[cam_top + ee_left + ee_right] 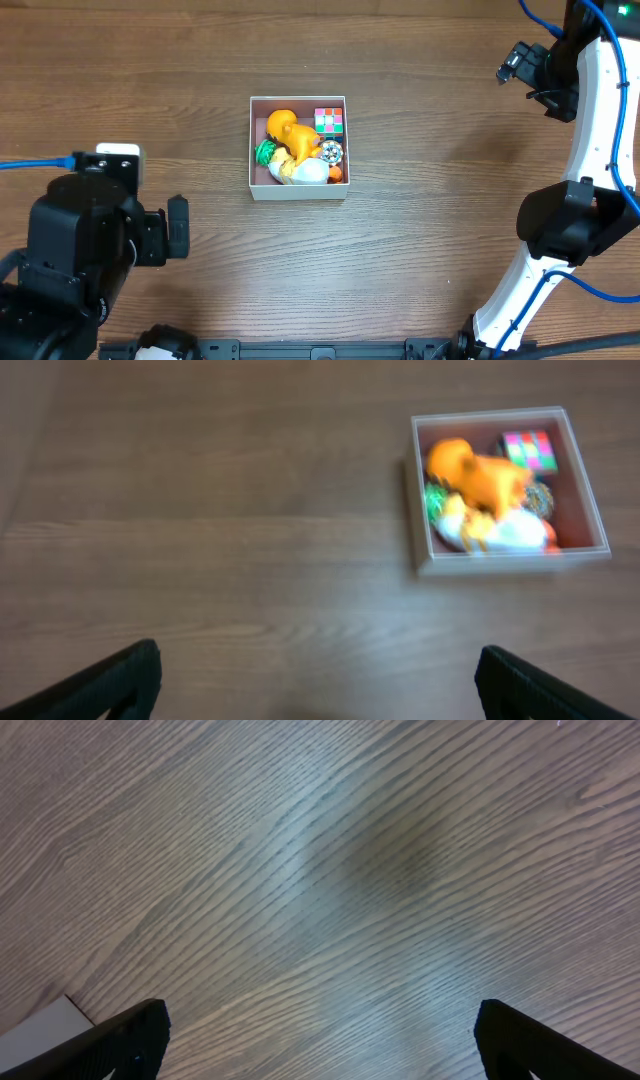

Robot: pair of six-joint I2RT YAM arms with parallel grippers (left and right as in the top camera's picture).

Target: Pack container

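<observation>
At the middle of the brown wooden bench (450, 180), the square, shallow, white-walled container (297, 193) holds an orange toy animal (290, 130), a multicoloured cube (329, 121) and what seem smaller toys, so packing looks finished, with left fingers (120, 680) and right fingers (120, 1040) spread wide, empty.

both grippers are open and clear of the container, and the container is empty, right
No: the container holds small toys, an orange figure among them, as the overhead view shows. The left gripper and right gripper are open and clear of it.
</observation>
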